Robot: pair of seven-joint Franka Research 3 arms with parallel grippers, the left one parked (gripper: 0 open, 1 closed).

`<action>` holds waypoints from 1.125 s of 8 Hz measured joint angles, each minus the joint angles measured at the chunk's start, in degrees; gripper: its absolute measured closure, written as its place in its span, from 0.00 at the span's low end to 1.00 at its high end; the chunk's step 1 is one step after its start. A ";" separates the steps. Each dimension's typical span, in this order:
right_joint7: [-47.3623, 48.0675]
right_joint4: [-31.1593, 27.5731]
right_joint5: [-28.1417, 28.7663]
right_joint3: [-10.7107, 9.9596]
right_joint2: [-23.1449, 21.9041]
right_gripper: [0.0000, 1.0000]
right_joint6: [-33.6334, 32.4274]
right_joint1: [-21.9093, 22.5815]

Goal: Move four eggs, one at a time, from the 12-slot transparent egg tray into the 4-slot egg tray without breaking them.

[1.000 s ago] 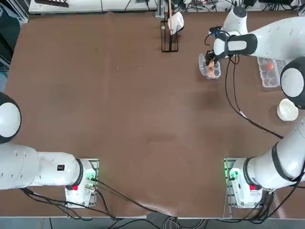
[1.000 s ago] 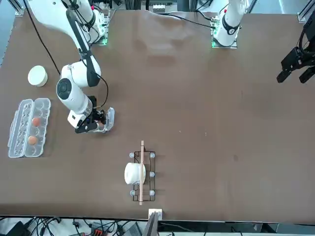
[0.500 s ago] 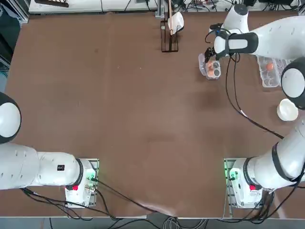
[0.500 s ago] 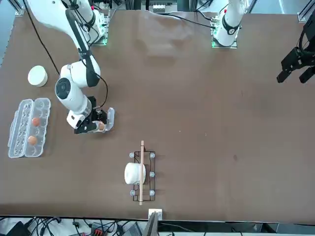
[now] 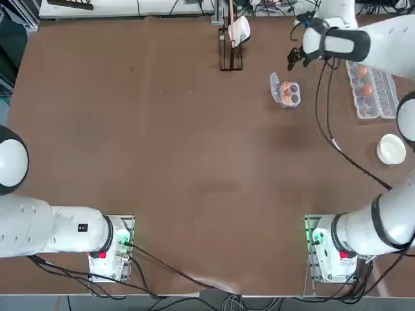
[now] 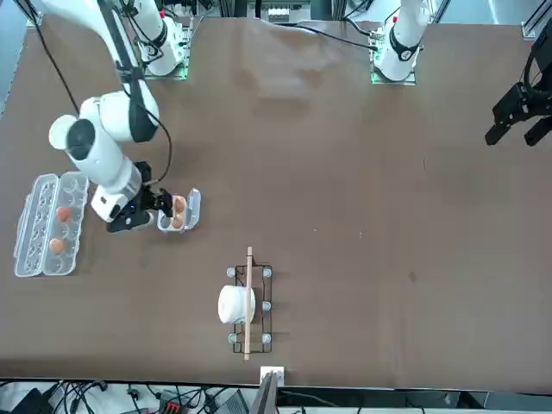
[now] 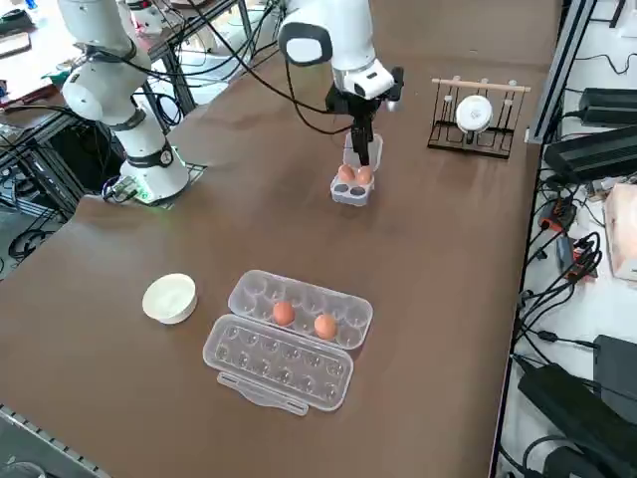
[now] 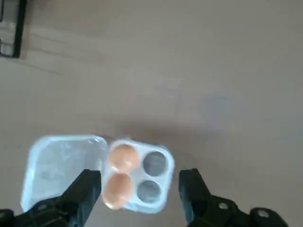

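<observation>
The 4-slot egg tray (image 5: 293, 102) lies open near the table's far edge, its lid flap (image 8: 61, 163) folded out. Two eggs (image 8: 122, 156) (image 8: 116, 186) fill the two cups beside the flap; the other two cups are empty. My right gripper (image 8: 140, 187) hangs open and empty a little above this tray, one finger on each side of it in the wrist view. In the top view the right gripper (image 5: 296, 59) sits just beyond the tray. The 12-slot transparent egg tray (image 5: 373, 111) lies at the far right with two eggs (image 5: 362, 71) (image 5: 367, 91) in it.
A white bowl (image 5: 391, 149) stands on the near side of the long tray. A wire rack (image 5: 230, 61) holding a white mug (image 5: 238, 29) stands at the far edge, left of the small tray. Bare brown table fills the middle and left.
The right gripper opened and left an egg in the small tray. It then rose and drew back toward the table's far edge.
</observation>
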 joint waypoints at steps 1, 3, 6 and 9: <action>-4.03 0.95 0.00 -0.09 -1.10 0.00 -3.15 -2.46; -14.29 1.44 0.00 -0.30 -2.59 0.00 -6.23 -7.25; -36.68 1.43 0.00 -0.52 -2.75 0.00 -7.87 -15.48; -58.76 1.38 -0.28 -0.70 -1.58 0.00 -8.85 -23.88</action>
